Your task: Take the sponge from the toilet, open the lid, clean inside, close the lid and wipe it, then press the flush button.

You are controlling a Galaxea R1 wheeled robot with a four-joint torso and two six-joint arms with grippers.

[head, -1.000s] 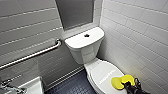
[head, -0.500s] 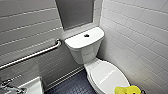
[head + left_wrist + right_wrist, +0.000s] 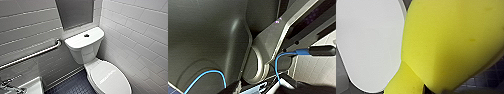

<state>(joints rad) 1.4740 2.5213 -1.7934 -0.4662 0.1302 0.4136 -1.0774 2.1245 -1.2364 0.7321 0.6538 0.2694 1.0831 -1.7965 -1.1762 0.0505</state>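
Observation:
The white toilet (image 3: pixel 83 53) stands against the back wall between tiled walls. Its oval lid (image 3: pixel 110 77) is down, with a faint pale streak of light across the top. The small dark flush button (image 3: pixel 86 35) sits in the middle of the tank top. In the right wrist view the yellow sponge (image 3: pixel 448 45) looms large and pinched at one end, my right gripper shut on it. It hangs just beside and above the white lid (image 3: pixel 368 42). My left gripper is open and holds nothing.
A metal grab bar (image 3: pixel 32 55) runs along the left wall. A small white basin (image 3: pixel 33 87) with a metal tap (image 3: pixel 7 86) sits at the lower left. Dark textured floor (image 3: pixel 75 86) lies between basin and toilet. A white tiled wall (image 3: pixel 140 37) stands close on the right.
In the head view the yellow sponge, which showed by the lid's front edge a second ago, has slid down out of the picture. The toilet and lid have not moved.

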